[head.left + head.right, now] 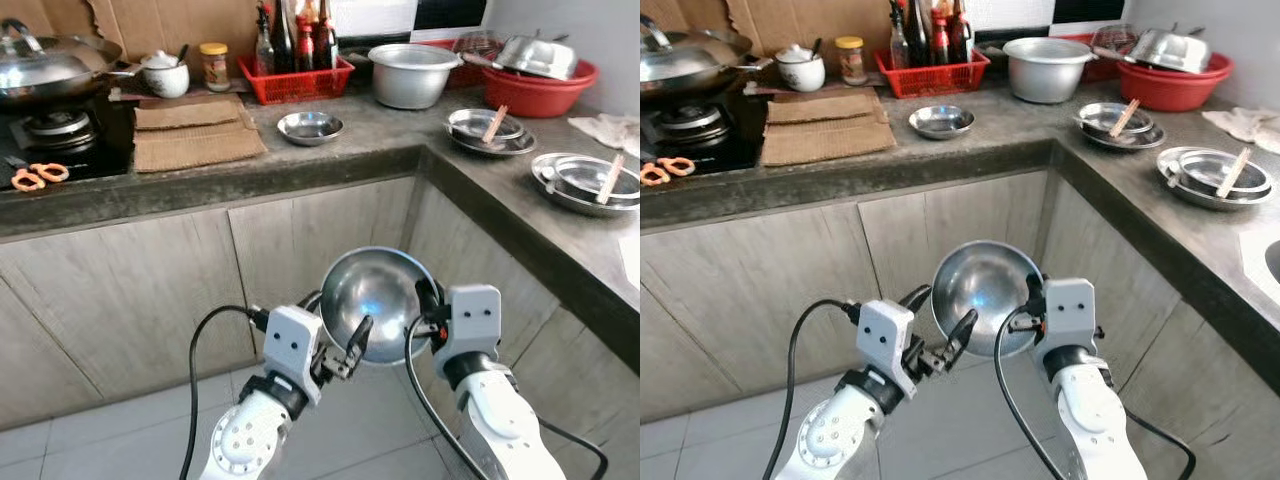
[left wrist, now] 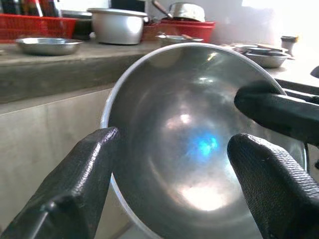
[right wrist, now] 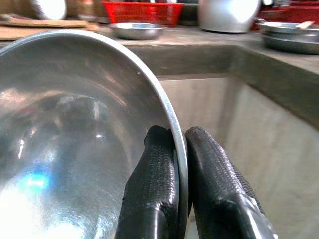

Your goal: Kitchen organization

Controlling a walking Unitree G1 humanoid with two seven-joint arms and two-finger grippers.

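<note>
A shiny steel bowl (image 1: 375, 295) is held up in front of the cabinet doors, tilted so its inside faces me. My right gripper (image 1: 432, 308) is shut on the bowl's right rim; in the right wrist view its two fingers (image 3: 159, 174) pinch the rim (image 3: 177, 144) between them. My left gripper (image 1: 336, 322) is open at the bowl's lower left. In the left wrist view its fingers (image 2: 75, 184) spread wide, with the bowl (image 2: 199, 144) between and just beyond them.
The L-shaped grey counter (image 1: 380, 150) carries a small steel dish (image 1: 310, 127), a big pot (image 1: 412, 75), a red basket of bottles (image 1: 297, 78), a red basin (image 1: 540, 92), stacked steel plates with chopsticks (image 1: 590, 182), and a wok (image 1: 50, 68). Cabinets (image 1: 130, 300) stand below.
</note>
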